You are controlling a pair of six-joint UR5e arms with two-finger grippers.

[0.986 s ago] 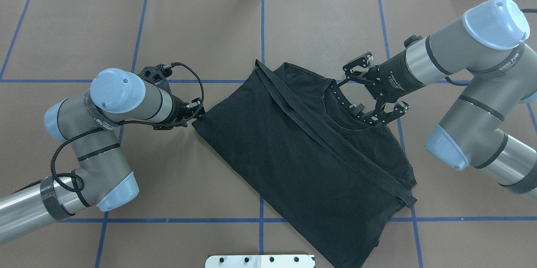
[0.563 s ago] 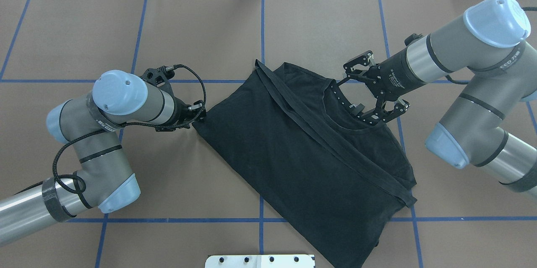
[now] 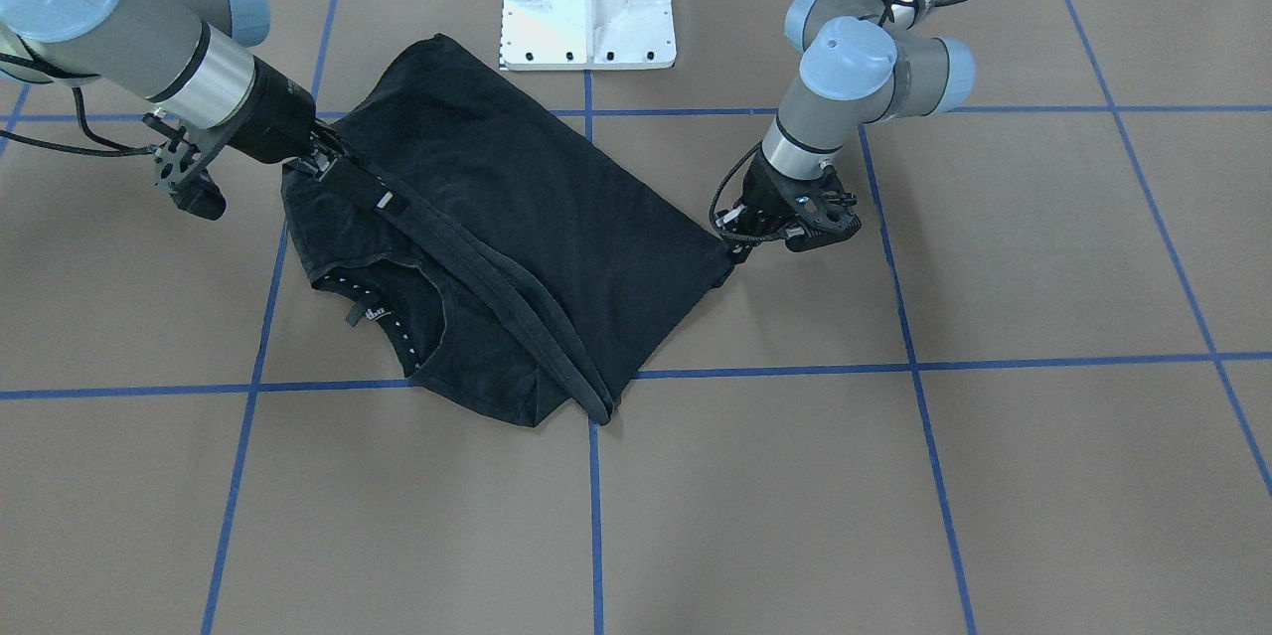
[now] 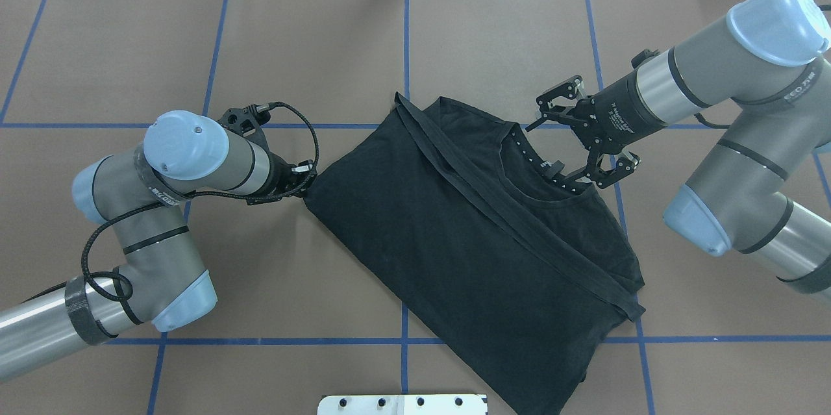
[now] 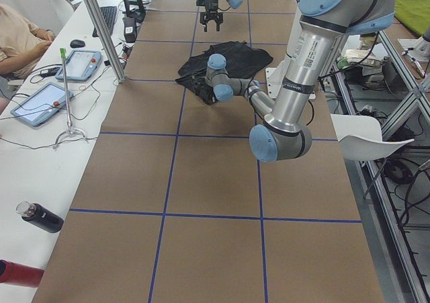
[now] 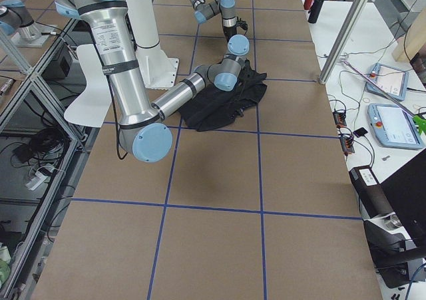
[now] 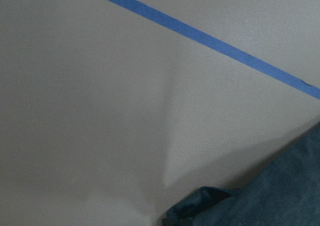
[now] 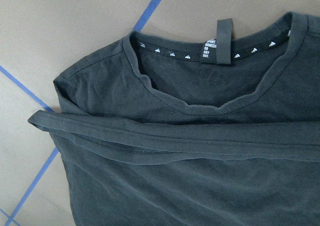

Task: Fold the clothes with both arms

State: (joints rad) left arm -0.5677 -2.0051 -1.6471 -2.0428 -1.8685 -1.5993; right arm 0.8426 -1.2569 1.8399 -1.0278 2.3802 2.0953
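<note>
Overhead exterior view first. The bench (image 4: pixel 117 45) takes up basically the whole shot, brown paper with a blue tape (image 4: pixel 406 45) grid on it. The left arm (image 4: pixel 188 155) comes in from the corner where the left end meets the robot's edge. The right arm (image 4: pixel 714 58) reaches in from the right end.

The shirt (image 4: pixel 454 239) is black, folded over, and lies flat and diagonal around the middle of the bench. One corner runs down to the robot's edge, right beside the white base (image 3: pixel 588 9). A doubled hem band (image 8: pixel 175 142) crosses it on a slant.

The left gripper (image 3: pixel 737 247) is down at the shirt corner that points toward the left end. It looks pinched closed on that corner, since the cloth draws to a little point there. The wrist cam shows a small bunched lump of fabric just off the paper.

The right gripper (image 4: pixel 548 155) has its jaws spread wide with nothing in them. It hangs over the neck opening on the side toward the right end. Neither finger actually touches the cloth.

The collar (image 8: pixel 170 54) has a dotted strip inside, and a small black tag (image 8: pixel 224 41) sits in the middle of it.
</note>
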